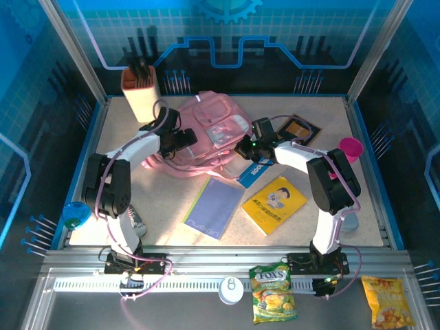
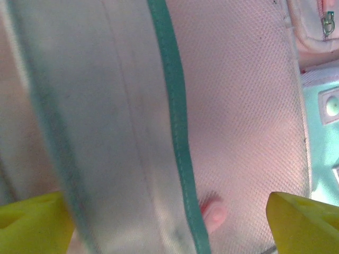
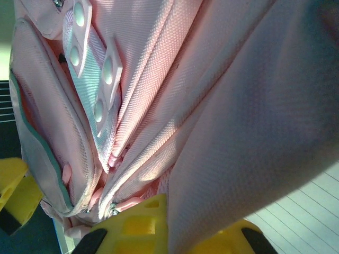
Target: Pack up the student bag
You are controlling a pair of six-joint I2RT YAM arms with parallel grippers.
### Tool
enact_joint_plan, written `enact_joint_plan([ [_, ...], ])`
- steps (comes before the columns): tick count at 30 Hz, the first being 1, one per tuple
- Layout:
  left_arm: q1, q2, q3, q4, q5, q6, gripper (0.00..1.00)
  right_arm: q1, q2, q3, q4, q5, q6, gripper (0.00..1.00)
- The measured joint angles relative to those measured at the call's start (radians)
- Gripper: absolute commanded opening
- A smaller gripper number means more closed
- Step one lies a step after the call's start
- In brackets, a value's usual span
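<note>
At 8 o'clock of the student bag point(image 1: 213, 117), left fingers point(image 2: 32, 222) spread wide, with pink mesh and a teal-edged band point(image 2: 177, 132) of it across the gap. Lying flat on the counter point(image 1: 165, 199) toward 12 o'clock, between both arms. At its 4 o'clock edge, right fingers point(image 3: 140, 225) clamped together on a fold of its pink fabric.

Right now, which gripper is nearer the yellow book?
Right. The right gripper is at the student bag's right edge, up-table from the yellow book. The left gripper is at the bag's left side, farther off.
</note>
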Motion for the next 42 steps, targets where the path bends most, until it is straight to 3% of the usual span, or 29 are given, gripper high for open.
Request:
enact_joint_plan([
  [4,-0.079,-0.132,-0.041,-0.056,-0.076,0.011,0.86,0.001,0.000,0.006,0.000,-0.002,0.015,0.06],
  [10,-0.288,-0.299,-0.116,-0.097,-0.133,-0.036,0.75,0.001,0.000,0.011,0.015,-0.026,0.039,0.05],
  [20,-0.544,-0.220,-0.143,-0.088,-0.340,-0.097,0.55,0.001,-0.007,0.089,-0.045,-0.070,0.061,0.05],
  [29,-0.567,-0.060,-0.049,-0.088,-0.467,-0.135,0.37,0.005,-0.016,0.098,-0.046,-0.101,0.084,0.05],
  [42,-0.567,0.053,0.047,-0.091,-0.600,-0.149,0.32,0.005,-0.021,0.101,-0.045,-0.119,0.098,0.04],
])
